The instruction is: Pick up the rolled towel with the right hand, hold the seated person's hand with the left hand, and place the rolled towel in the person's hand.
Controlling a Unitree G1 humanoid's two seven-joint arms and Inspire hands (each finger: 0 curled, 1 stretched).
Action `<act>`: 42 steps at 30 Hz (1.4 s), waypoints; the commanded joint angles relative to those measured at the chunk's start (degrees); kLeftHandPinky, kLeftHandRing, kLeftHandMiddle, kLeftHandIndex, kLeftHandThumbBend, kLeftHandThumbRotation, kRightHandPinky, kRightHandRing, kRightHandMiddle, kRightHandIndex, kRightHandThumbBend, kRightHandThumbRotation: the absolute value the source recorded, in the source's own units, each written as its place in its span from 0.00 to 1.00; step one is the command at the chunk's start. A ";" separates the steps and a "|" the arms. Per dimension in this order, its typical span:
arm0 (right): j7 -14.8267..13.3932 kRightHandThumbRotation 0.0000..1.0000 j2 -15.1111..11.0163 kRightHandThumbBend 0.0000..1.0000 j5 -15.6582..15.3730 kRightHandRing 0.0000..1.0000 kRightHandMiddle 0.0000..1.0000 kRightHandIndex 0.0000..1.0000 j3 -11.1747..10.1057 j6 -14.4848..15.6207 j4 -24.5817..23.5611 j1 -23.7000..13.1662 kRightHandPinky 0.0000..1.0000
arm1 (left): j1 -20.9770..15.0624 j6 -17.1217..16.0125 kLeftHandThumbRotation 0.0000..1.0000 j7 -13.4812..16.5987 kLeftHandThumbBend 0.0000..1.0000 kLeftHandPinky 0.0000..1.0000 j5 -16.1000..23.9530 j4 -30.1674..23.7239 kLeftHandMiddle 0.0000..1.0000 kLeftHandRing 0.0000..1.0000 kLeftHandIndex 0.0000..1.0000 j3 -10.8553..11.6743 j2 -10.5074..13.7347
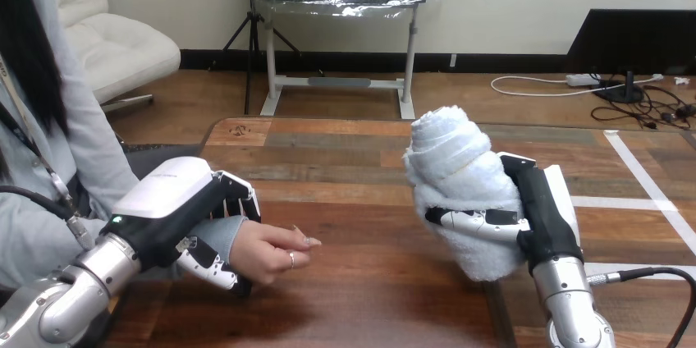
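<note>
While right hand (548, 218) clasps fluffy white rolled towel (454, 169), left hand (168, 194) curls round person's wrist (233, 238).

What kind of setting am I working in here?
Probably a tabletop care-assistance setup: a wooden table, the left hand curled round a seated person's wrist, the right hand gripping a rolled towel.

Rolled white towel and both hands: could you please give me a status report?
Left hand curled round the person's wrist. Right hand gripping the rolled white terry towel, upright. Person's hand above the wooden table, apart from towel; nothing between.
</note>
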 commanded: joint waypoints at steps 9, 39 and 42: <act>-2.67 0.04 1.64 0.85 -2.28 0.29 0.39 0.43 2.13 -1.28 -2.21 -3.57 0.25 | -3.29 -1.77 0.00 -0.02 0.99 0.28 -3.39 -5.00 0.39 0.33 0.40 3.35 0.56; -2.14 0.02 3.80 0.87 -2.29 0.28 0.38 0.43 2.39 -1.75 -2.44 -4.38 0.24 | -3.00 -1.24 0.00 -0.15 1.00 0.28 -3.31 -7.37 0.38 0.33 0.40 3.55 0.17; -1.75 0.02 3.92 0.86 -2.01 0.28 0.38 0.43 2.31 -1.81 -2.48 -4.35 0.24 | -3.02 -1.58 0.00 0.03 1.00 0.28 -3.30 -7.31 0.38 0.33 0.40 3.56 0.17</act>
